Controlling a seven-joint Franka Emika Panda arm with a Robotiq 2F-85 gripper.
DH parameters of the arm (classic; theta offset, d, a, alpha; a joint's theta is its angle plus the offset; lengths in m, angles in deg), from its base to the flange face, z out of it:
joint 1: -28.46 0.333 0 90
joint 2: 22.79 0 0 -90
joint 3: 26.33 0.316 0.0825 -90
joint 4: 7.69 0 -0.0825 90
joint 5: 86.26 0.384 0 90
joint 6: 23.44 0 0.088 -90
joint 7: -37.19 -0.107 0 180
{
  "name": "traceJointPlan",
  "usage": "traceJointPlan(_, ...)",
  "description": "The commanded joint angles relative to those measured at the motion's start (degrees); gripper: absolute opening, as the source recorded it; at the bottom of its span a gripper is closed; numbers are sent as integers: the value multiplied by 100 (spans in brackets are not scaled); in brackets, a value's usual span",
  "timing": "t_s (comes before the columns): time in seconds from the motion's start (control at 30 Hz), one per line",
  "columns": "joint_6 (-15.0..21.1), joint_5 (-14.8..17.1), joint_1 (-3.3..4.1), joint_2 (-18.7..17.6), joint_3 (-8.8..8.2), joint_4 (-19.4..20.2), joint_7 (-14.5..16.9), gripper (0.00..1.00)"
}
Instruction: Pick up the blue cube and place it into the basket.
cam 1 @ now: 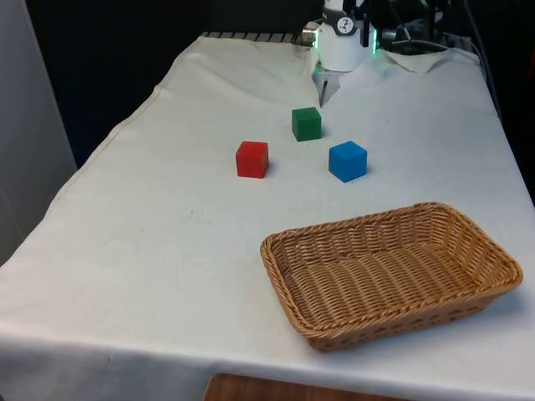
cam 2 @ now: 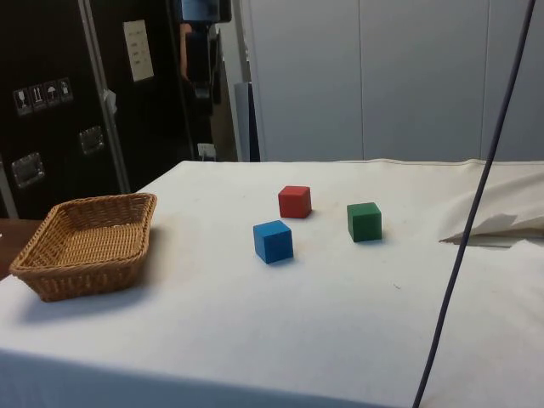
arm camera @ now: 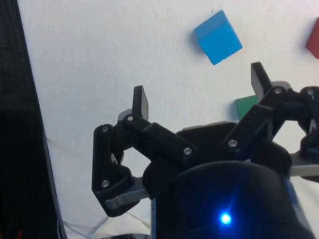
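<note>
Wrist view: end effector (arm camera: 199,94) spread wide above blue cube (arm camera: 218,37).

Woven wicker basket (cam 1: 393,276), cloth-covered table (cam 1: 167,234)

blue cube (cam 1: 347,160), tan basket (cam 1: 468,284) (woven)

The blue cube (cam 1: 347,160) sat flat on the bench's white cloth, untouched, one corner turned toward the basket (cam 1: 390,272). The basket, an empty oblong wicker tray, stood well apart from the cube, nearer the bench's front edge.
</note>
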Motion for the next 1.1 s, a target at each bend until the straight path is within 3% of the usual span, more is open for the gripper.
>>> traceJointPlan(0.0,63,40,0,17,6,29,40,100)
traceJointPlan(0.23,34,17,11,0,29,23,69,100)
traceJointPlan(0.4,74,46,0,-52,40,52,378,100)
traceJointPlan(0.43,6,0,0,-29,34,34,298,100)
traceJointPlan(0.57,92,63,0,-103,40,63,619,100)
traceJointPlan(0.67,23,11,-6,-126,34,40,642,100)
traceJointPlan(1.07,246,34,-11,-298,34,172,1255,100)
